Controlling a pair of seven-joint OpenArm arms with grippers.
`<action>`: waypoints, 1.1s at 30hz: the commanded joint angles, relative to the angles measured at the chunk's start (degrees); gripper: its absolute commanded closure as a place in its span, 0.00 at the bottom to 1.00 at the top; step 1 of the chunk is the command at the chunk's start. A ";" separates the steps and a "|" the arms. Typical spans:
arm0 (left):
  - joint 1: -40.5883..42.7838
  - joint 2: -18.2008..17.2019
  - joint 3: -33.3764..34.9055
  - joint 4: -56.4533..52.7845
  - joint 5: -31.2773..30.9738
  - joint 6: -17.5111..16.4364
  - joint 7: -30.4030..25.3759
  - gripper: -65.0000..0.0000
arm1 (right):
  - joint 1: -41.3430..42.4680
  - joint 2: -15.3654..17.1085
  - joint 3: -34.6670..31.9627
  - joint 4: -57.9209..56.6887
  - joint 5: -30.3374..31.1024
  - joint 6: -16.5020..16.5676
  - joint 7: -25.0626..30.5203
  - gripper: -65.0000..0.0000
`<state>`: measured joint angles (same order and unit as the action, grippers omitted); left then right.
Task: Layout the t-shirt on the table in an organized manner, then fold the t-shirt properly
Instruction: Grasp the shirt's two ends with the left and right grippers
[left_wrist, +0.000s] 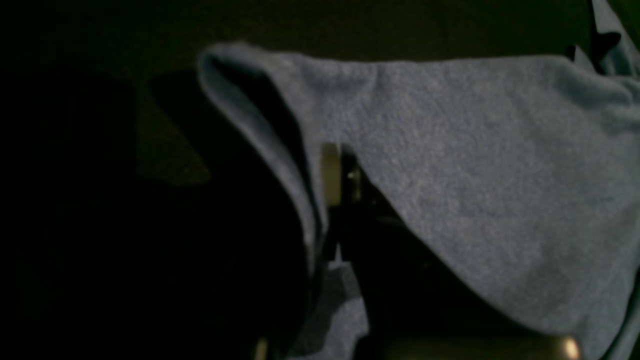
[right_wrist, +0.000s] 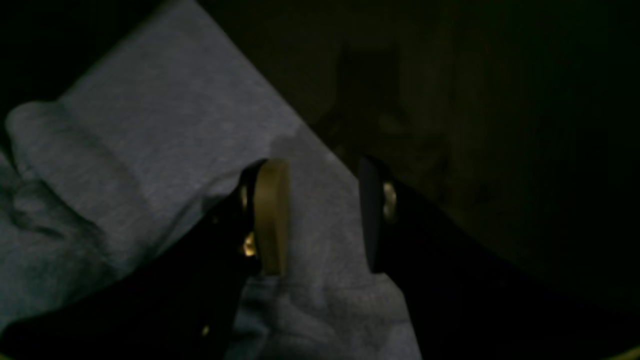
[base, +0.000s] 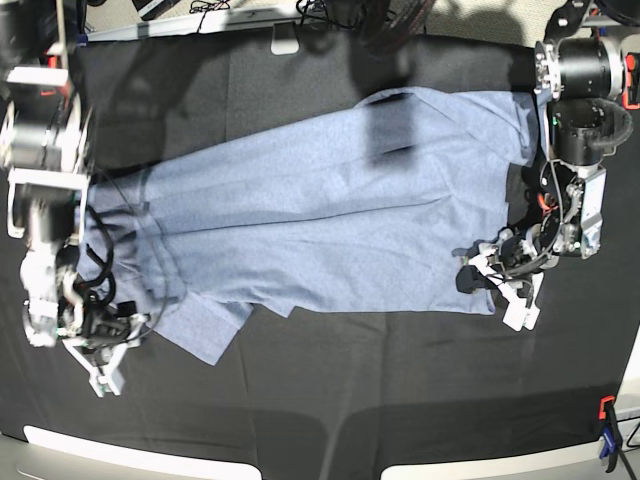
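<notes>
The t-shirt (base: 320, 200) is spread across the black surface (base: 330, 380). Its edge is clenched by the left pincer (left_wrist: 340, 175) (fabric draped over), while the right pincer (right_wrist: 322, 215) is seen parted astride cloth.

The wide table (base: 330, 400), dressed in matte black cloth, carries a light blue-grey cotton t-shirt (base: 330, 210) spread flat across its middle, reaching toward both side edges. An orange and blue clamp (base: 607, 435) grips the near right corner.
</notes>
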<state>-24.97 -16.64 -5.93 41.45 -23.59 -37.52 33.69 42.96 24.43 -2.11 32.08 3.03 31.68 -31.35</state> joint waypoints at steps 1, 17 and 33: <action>-1.03 -0.37 0.04 0.52 0.57 0.15 1.01 1.00 | 3.85 0.66 0.20 -1.29 -0.94 -0.17 2.25 0.65; -0.74 -0.39 0.04 0.52 0.57 0.15 0.90 1.00 | 4.11 6.54 0.20 -12.66 -2.89 0.15 1.92 0.65; -0.74 -0.48 0.02 0.52 0.50 0.15 -2.14 1.00 | -1.25 4.79 0.20 -9.75 -1.55 -3.65 6.05 1.00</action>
<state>-24.62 -16.69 -5.93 41.45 -23.24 -37.52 31.40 40.25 28.58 -1.89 21.74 1.50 28.40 -25.21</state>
